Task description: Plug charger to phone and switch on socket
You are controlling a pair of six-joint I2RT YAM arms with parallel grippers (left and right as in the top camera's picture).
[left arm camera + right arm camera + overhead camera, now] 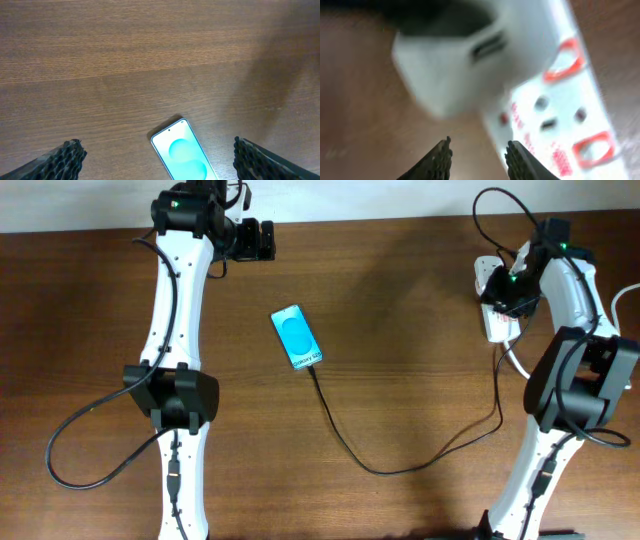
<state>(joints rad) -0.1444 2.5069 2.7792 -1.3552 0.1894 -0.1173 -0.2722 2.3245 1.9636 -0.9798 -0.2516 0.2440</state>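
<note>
Phone (297, 338) lies central on the bench (400, 270), open wood around, charger (400, 468) trailing toward 5 o'clock. Left tool (262, 240) gapes empty at 11; right tool (477, 155), slightly parted, hangs over socket (560, 115) at 3 o'clock.

Table (125, 50): brown wood grain, smooth, low sheen. Phone (297, 338): glossy screen. Socket (555, 115): smooth white plastic. Charger (400, 468) cable: black, matt. Left gripper (159, 162) fingers (62, 161): black, ridged, matt.
</note>
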